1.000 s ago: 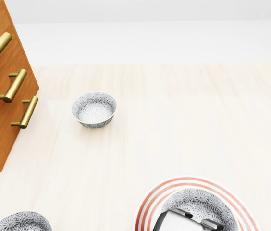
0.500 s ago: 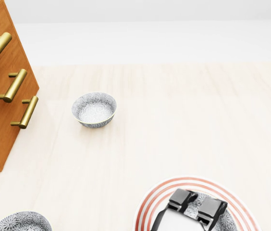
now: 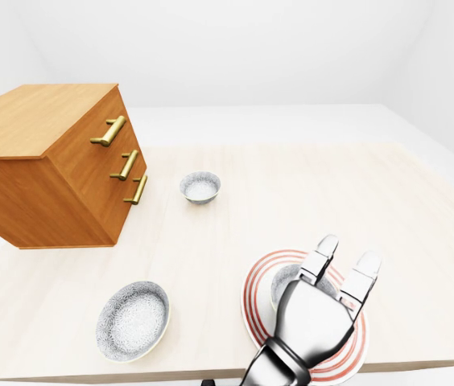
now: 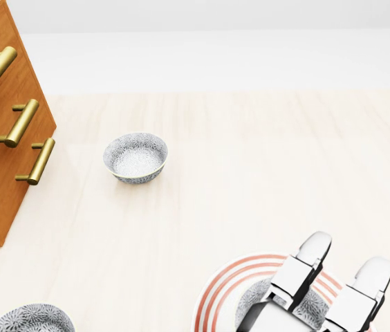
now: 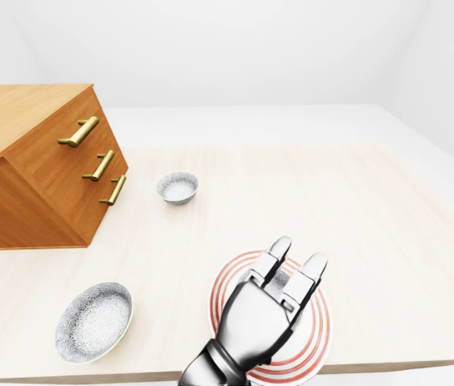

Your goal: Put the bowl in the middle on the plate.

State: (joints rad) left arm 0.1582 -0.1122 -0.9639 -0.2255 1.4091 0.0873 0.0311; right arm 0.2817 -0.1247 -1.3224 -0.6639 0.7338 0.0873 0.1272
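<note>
Plate (image 3: 259, 277): red-ringed, near the bottom edge of the table (image 3: 307, 193); taken here as the landmark for everything else.
Bowl on plate (image 3: 285, 281): a grey patterned bowl already sits inside the plate's rings, mostly hidden behind the hand. Judged to be the task's bowl, set where the task wants it, though I cannot tell whether it is centred.
Left hand (image 4: 330, 280): hovers over the plate and the bowl, reaching in from the bottom of the head view.
Fingers (image 4: 304, 266): stretched out straight and apart, closed round nothing. That spread reads as a release, leaving the bowl to rest on the plate by its own weight; whether any finger touches the rim cannot be told.
Right hand: not in any view.
Far bowl (image 4: 135, 157): upright, well apart from the plate, up and to its left in the head view, close to the dresser.
Near bowl (image 3: 133, 319): well to the plate's left in the left-eye view, close to the table's bottom edge, untouched.
Dresser (image 3: 50, 165): wooden, three brass handles (image 3: 125, 164), far left of the plate, drawers closed, no part in the task.
Stage: placement looks done; what seems left is drawing the hand away without nudging the bowl.
</note>
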